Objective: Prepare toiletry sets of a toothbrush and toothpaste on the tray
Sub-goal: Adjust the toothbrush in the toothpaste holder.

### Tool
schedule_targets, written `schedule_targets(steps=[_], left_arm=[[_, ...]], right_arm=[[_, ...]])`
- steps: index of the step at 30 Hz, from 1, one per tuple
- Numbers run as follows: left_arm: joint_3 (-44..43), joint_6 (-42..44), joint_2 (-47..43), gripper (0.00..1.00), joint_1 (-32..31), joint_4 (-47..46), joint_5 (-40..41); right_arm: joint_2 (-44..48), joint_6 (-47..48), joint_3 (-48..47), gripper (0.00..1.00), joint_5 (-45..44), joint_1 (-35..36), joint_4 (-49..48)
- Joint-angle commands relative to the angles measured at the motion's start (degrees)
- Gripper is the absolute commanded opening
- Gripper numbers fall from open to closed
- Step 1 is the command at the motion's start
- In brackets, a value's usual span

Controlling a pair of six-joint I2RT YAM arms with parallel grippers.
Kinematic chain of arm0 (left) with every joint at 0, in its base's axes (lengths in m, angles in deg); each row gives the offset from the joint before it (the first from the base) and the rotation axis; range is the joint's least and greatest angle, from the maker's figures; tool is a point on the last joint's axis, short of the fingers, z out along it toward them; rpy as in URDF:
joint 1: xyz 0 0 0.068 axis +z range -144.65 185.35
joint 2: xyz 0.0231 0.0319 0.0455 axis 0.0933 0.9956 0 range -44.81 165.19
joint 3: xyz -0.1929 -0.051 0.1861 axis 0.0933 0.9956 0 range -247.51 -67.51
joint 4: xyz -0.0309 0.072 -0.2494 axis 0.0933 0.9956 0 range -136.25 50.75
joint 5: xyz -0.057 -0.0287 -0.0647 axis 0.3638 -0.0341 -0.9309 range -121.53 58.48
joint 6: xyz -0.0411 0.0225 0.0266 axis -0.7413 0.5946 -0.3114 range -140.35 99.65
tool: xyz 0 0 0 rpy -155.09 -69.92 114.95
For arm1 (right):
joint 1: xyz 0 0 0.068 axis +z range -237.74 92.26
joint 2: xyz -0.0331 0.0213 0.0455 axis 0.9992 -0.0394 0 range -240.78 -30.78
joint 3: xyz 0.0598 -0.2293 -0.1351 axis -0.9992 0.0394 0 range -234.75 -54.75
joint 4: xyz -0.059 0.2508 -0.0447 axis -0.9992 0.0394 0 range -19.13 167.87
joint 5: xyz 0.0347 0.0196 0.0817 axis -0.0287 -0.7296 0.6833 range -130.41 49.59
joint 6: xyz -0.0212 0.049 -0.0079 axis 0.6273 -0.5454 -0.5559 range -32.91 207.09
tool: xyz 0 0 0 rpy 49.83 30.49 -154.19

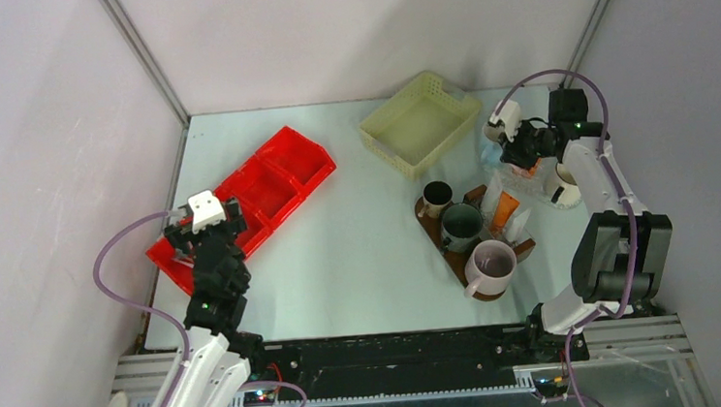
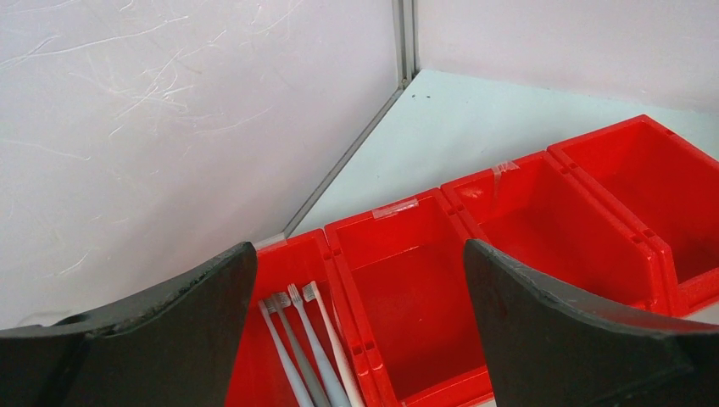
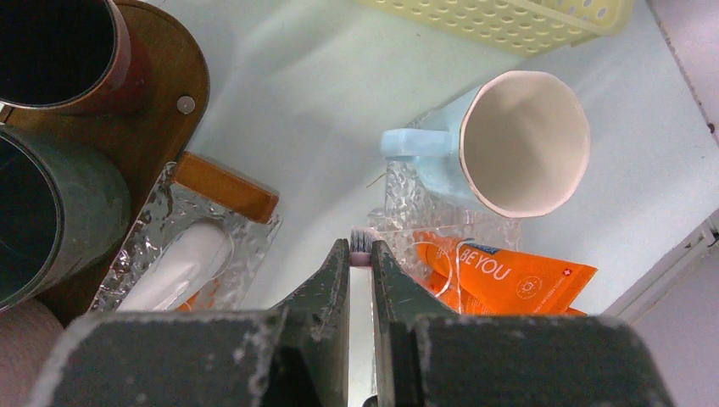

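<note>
Right fingers pinch a white toothbrush, bristles poking out, above the table between the wooden tray and an orange toothpaste tube. Over at the red bin, the left gripper hangs spread wide above more toothbrushes.

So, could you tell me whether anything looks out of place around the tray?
The pale blue mug stands off the tray, beside an orange toothpaste packet, while three of the other four mugs sit on it.
</note>
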Motion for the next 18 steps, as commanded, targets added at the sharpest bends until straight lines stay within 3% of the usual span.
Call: schedule_targets(steps=[1, 18], left_arm=[[0.1, 1.1, -0.5, 0.98, 0.3, -1.5, -0.8], [0.2, 1.4, -1.3, 0.98, 0.3, -1.3, -0.9]], right_arm=[[2.1, 2.1, 0.5, 0.00, 2.8, -0.8, -1.5], [2.2, 5.1, 1.5, 0.00, 9.7, -2.8, -2.9]])
